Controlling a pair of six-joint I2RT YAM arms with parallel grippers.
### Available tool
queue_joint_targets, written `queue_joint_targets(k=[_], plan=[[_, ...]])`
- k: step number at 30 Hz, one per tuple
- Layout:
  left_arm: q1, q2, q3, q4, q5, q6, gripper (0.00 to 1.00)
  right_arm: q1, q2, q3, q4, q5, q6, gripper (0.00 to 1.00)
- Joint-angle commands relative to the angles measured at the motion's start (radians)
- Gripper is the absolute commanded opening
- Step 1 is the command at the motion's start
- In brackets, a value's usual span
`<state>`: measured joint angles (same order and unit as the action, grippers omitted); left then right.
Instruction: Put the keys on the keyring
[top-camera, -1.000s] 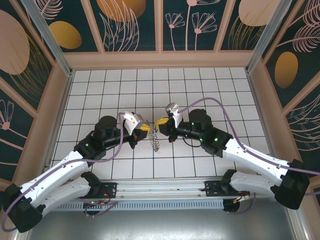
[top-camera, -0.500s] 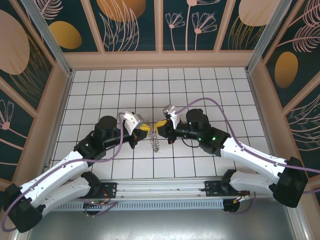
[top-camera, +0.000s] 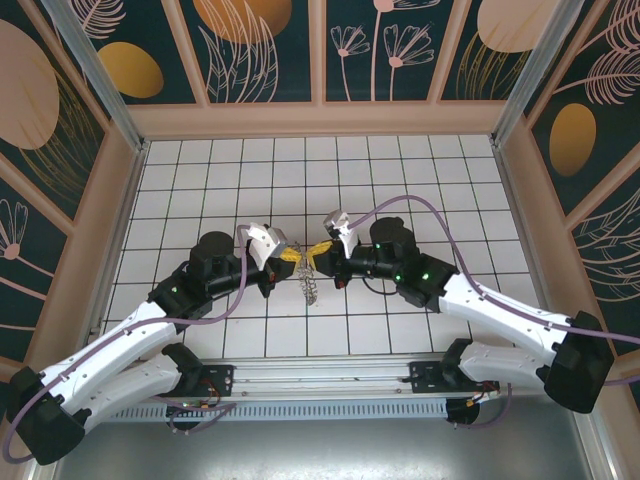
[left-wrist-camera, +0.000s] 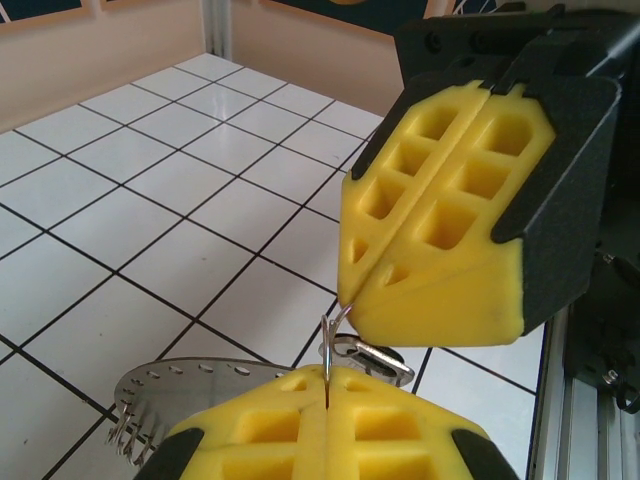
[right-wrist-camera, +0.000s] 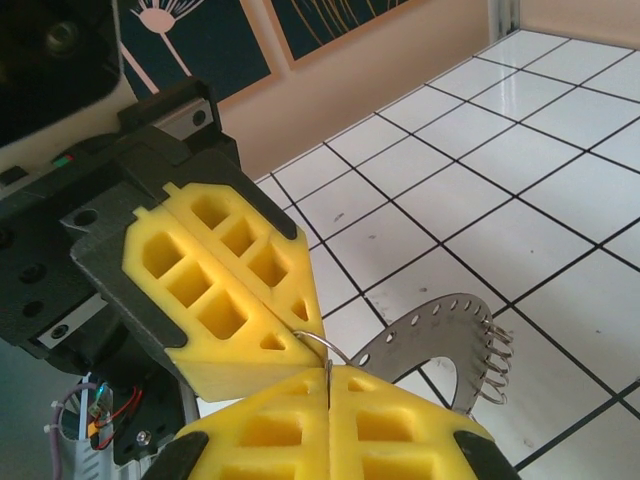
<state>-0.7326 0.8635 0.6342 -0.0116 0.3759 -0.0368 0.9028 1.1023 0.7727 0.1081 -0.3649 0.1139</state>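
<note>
Keyring (left-wrist-camera: 331, 340) sat low at mid-frame above the white-tiled table (left-wrist-camera: 150, 200), pinched by both the shut left fingers (left-wrist-camera: 270, 430) and the shut right fingers (left-wrist-camera: 440, 230), with a perforated metal plate (left-wrist-camera: 190, 385) just beneath.

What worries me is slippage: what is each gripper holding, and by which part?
Both pinch the thin wire keyring at their very tips: left gripper on one side of the loop, right gripper on the opposite.

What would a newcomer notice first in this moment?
The left gripper and right gripper meet tip to tip at mid-table, both shut on one thin wire ring. Close by is a curved perforated metal plate edged with small wire loops.
</note>
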Motion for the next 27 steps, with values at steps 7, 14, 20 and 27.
queue_joint_targets(k=[7, 14, 20, 27], plan=[[-0.004, -0.001, 0.04, 0.033, -0.002, 0.014, 0.0, -0.005, 0.012, 0.04, 0.05, 0.024, 0.011, 0.0], [-0.005, -0.007, 0.037, 0.033, -0.002, 0.012, 0.0, -0.01, 0.01, 0.037, 0.055, 0.033, 0.022, 0.0], [-0.006, -0.011, 0.037, 0.033, -0.002, 0.013, 0.0, -0.018, 0.008, 0.031, 0.055, 0.03, 0.031, 0.0], [-0.005, -0.014, 0.037, 0.034, -0.002, 0.013, 0.0, -0.027, 0.017, 0.032, 0.051, 0.024, 0.041, 0.0]])
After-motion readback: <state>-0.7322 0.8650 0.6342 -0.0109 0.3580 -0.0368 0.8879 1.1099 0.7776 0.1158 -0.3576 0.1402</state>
